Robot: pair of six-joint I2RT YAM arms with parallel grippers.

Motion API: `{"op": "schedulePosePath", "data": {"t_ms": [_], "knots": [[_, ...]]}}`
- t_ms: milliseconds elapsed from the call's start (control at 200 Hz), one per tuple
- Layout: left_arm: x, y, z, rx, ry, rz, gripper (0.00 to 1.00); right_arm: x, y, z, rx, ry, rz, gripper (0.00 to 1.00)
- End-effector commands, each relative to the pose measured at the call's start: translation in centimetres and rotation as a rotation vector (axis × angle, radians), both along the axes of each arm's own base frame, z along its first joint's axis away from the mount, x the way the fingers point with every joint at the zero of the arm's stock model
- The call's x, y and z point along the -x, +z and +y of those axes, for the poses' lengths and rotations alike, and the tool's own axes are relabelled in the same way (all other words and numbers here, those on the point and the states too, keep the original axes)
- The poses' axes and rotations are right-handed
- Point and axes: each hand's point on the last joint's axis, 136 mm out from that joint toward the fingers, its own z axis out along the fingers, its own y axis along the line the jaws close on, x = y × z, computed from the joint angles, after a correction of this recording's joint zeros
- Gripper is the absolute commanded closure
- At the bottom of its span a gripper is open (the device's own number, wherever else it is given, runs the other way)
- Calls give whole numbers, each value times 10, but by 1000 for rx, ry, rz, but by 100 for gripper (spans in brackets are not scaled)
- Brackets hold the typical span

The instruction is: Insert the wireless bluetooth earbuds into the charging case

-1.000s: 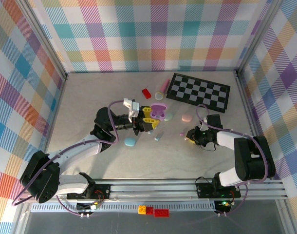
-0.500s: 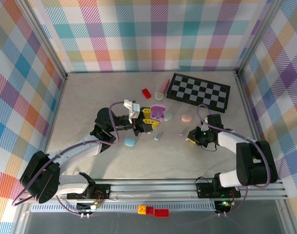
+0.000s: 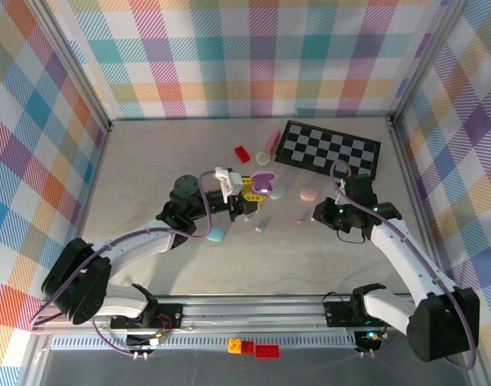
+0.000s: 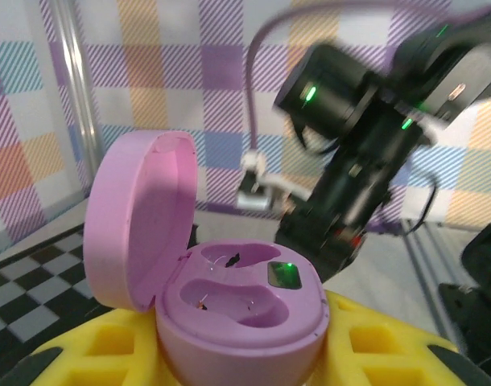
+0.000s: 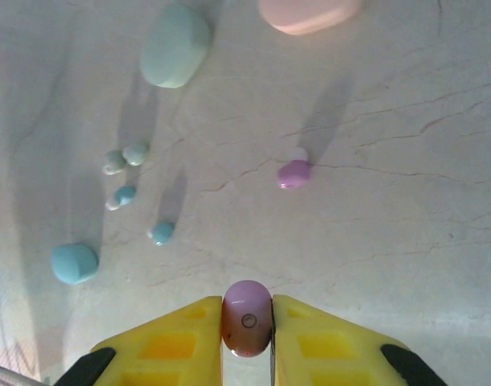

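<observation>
Right claw (image 5: 247,326) clamps a purple earbud (image 5: 247,310). Just ahead on the tabletop (image 5: 390,225) lies a second purple bud (image 5: 294,174). Ahead-left are teal buds (image 5: 161,232), and farther off a mint case (image 5: 175,55) and a pink case (image 5: 310,12). Left claw (image 4: 237,350) grips the open purple case (image 4: 245,310), its green light (image 4: 283,274) lit, with the right arm (image 4: 366,161) beyond.

Both arms stretched fwd; L end effector (image 4: 239,347), R end effector (image 5: 247,331) clamped.

Six earbuds (image 5: 294,173), four cases (image 5: 175,44), one chessboard (image 3: 328,151), one red brick (image 3: 242,153)
</observation>
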Motion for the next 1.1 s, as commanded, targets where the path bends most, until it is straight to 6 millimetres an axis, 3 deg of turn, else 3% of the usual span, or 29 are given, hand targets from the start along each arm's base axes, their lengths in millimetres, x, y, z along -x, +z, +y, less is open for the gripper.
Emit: {"op": "schedulePosePath", "data": {"t_ms": [0,265,520,750,1095], "knots": [[-13,3,-7,-16,35,-79,67,15,22,-1,63,31,6,80],[-26,-1,-17,5,42,-88,67,16,91,33,91,152,-134,80],[-30,-10,-23,-7,35,-80,67,-1,134,81,97,274,-256,80],[-29,-12,-23,-28,36,-95,67,-21,147,121,130,364,-307,81],[-23,-9,-22,-28,31,-102,67,-35,145,141,111,401,-315,81]]}}
